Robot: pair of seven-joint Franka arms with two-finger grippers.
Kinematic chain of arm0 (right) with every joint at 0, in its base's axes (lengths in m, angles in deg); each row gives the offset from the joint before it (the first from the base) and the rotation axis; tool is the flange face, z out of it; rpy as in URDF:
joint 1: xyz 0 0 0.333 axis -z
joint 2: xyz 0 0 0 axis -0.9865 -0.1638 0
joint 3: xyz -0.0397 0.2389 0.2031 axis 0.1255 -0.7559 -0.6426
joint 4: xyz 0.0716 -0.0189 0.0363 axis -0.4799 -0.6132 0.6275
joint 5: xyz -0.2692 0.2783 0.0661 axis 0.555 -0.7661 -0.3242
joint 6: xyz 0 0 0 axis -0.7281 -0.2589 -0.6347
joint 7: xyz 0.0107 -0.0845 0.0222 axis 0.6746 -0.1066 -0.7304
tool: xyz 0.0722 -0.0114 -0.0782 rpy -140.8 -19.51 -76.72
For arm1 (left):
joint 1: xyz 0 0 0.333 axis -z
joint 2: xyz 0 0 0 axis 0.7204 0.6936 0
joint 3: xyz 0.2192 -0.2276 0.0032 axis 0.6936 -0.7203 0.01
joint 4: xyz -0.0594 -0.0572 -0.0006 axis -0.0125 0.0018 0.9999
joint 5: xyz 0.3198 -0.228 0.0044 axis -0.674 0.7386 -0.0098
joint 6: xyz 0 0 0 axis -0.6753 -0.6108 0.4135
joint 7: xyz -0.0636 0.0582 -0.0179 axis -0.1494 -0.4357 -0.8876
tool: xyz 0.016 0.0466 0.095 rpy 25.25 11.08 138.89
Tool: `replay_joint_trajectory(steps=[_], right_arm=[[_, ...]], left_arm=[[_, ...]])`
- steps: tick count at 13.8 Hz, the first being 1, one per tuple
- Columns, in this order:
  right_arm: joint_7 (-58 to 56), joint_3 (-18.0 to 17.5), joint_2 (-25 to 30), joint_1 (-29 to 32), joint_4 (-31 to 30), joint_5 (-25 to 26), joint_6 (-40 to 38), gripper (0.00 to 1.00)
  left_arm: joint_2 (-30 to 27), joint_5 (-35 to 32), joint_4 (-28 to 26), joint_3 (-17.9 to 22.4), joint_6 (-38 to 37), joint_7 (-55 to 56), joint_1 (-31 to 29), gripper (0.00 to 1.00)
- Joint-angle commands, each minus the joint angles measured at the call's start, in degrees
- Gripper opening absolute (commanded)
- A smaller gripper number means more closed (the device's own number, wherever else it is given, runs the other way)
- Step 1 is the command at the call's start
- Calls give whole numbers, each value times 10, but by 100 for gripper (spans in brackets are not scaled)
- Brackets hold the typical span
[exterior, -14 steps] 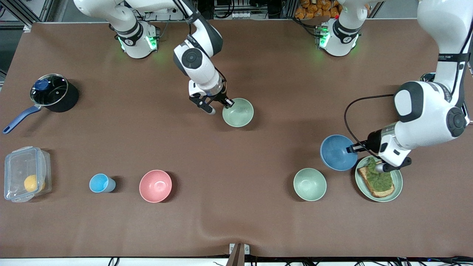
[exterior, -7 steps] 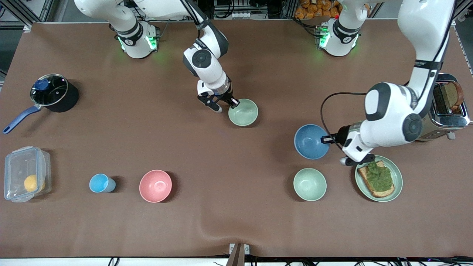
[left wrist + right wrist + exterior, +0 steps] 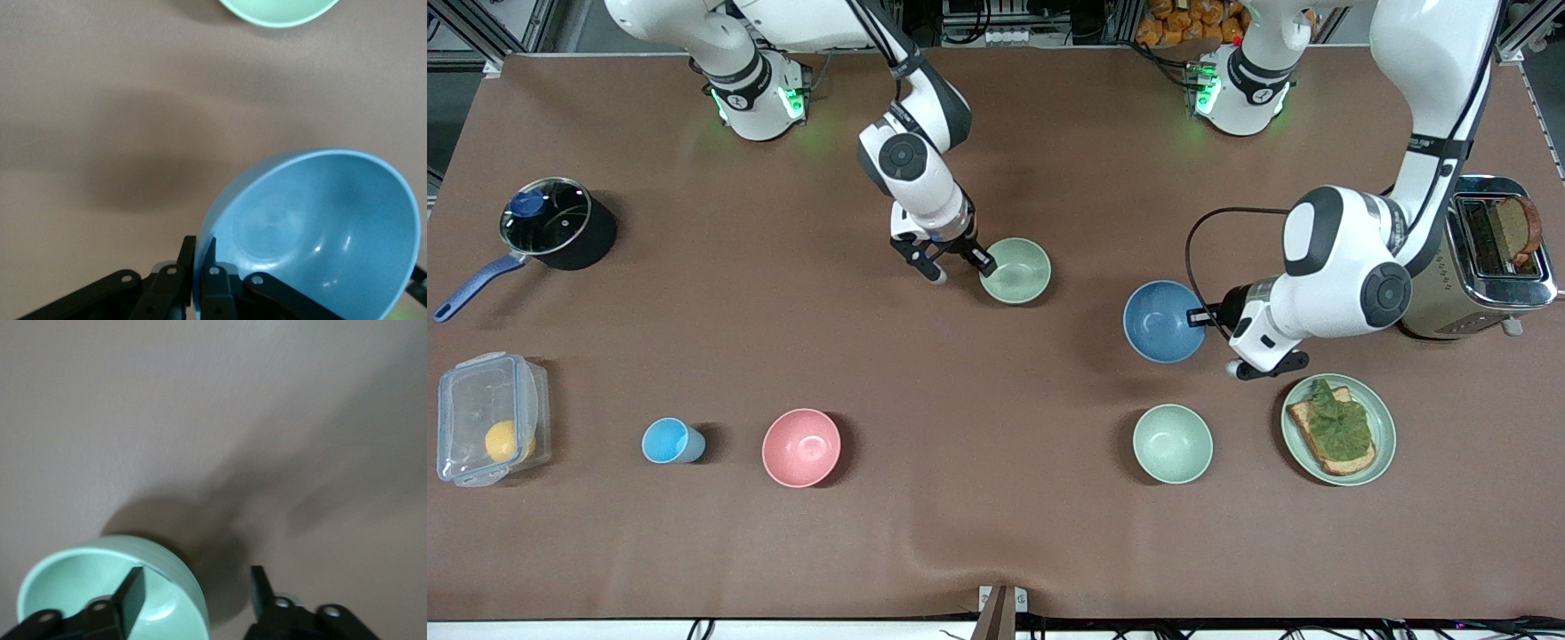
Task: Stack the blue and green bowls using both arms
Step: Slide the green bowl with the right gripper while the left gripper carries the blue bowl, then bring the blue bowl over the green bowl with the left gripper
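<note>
The blue bowl [image 3: 1161,321] hangs tilted above the table between the toaster and the green bowl. My left gripper [image 3: 1202,317] is shut on its rim at the toaster side. In the left wrist view the fingers [image 3: 208,270] pinch the wall of the blue bowl [image 3: 313,227]. The green bowl [image 3: 1016,270] sits on the table near the middle, farther from the front camera. My right gripper [image 3: 963,267] is open at its rim on the right arm's side. In the right wrist view one finger [image 3: 133,587] is inside the green bowl [image 3: 80,587] and the other is outside.
A paler mint bowl [image 3: 1172,443] and a green plate with toast [image 3: 1382,404] lie nearer the front camera. A toaster [image 3: 1489,267] stands at the left arm's end. A pink bowl [image 3: 801,447], light-blue cup [image 3: 669,440], clear box [image 3: 489,418] and lidded pot [image 3: 551,222] lie toward the right arm's end.
My left arm has carried the blue bowl away from the toast plate toward the table's middle. My right gripper has opened at the green bowl, which shifted slightly.
</note>
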Motion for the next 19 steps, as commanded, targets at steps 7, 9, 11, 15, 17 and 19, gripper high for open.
replay_joint_trajectory(steps=[7, 9, 11, 15, 17, 19], right_arm=[[56, -6, -17, 104, 71, -160, -131, 100], [56, -6, -42, 102, 71, -208, -114, 100], [48, -8, -70, 103, 72, -225, -104, 100], [19, -9, -85, 94, 71, -317, -48, 100], [-22, -9, -86, 92, 71, -366, -47, 100], [-38, -9, -86, 83, 69, -389, -37, 100]], left_arm=[[-16, 18, -39, -70, -32, 219, 64, 0], [-9, 18, -43, -70, -27, 228, 85, 0], [-20, 29, -92, -76, 64, 233, 92, 0], [-51, 59, -135, -102, 110, 234, 87, 0], [-50, 65, -133, -108, 117, 234, 91, 0], [-43, 66, -131, -113, 135, 238, 95, 0]])
